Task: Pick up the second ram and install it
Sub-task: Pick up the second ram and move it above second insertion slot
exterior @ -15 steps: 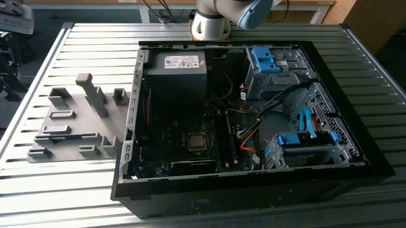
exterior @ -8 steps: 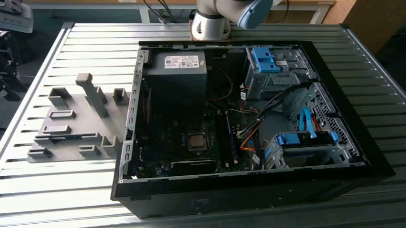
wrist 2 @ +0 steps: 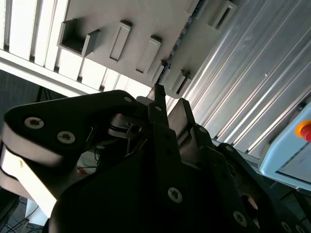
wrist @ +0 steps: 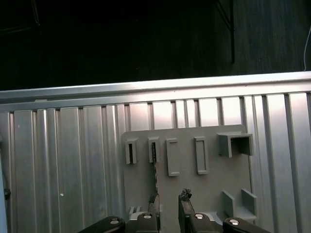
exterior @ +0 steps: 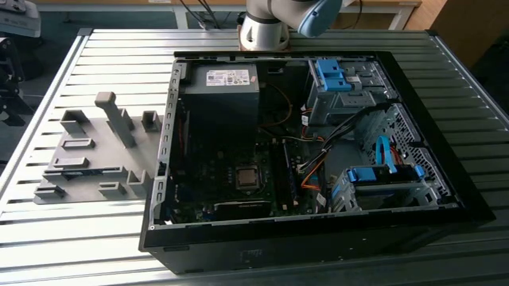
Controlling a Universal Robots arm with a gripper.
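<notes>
First wrist view: gripper (wrist: 169, 196) is over the grey fixture (wrist: 214, 184).
Fingers: apart, with bare fixture showing between them; they hold nothing.
Ram (wrist: 156, 175): on edge in the fixture, its near end just beside one fingertip (wrist: 153, 200).
Exterior view: the ram (exterior: 80, 171) sits in the fixture (exterior: 99, 152) at the frame's left, outside the case (exterior: 318, 241).

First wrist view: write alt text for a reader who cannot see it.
The open tool hangs over a grey fixture plate on a ribbed metal table. The second ram, a thin dark stick seen edge-on, stands in the plate close to one fingertip.
</notes>
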